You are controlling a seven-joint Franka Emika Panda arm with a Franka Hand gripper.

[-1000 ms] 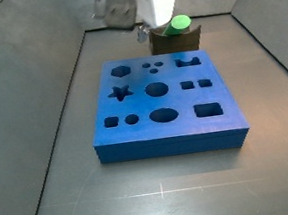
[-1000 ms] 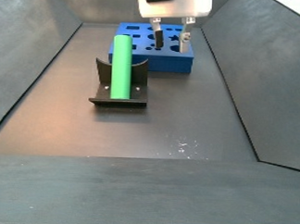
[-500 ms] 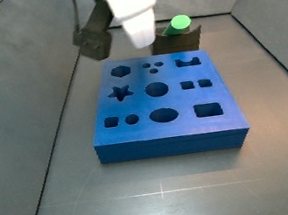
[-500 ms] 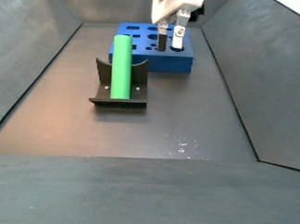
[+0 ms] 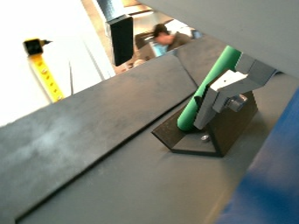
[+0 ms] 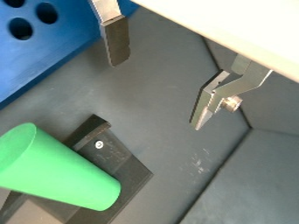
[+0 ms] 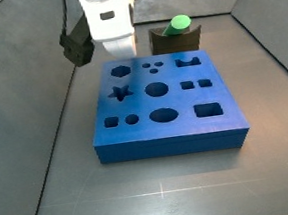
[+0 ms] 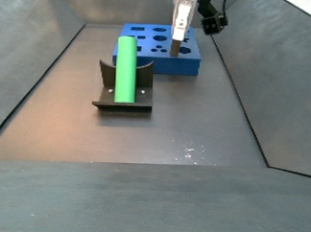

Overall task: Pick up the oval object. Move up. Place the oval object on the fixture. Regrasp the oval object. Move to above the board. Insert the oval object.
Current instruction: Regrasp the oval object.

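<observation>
The oval object is a bright green rod leaning upright in the dark fixture; its rounded top shows in a side view above the fixture. The blue board lies in front of the fixture. My gripper hangs above the board's far edge, beside the fixture, apart from the rod. It is open and empty in a wrist view, with bare floor between the fingers. The rod and the fixture lie off to one side. One finger overlaps the rod in a wrist view.
Sloping grey walls enclose the dark floor. The board's corner with round holes shows in a wrist view. A yellow tape measure hangs outside the enclosure.
My gripper has stayed above the board's far edge, and the hand has turned about its wrist. The rod has stayed in the fixture.
</observation>
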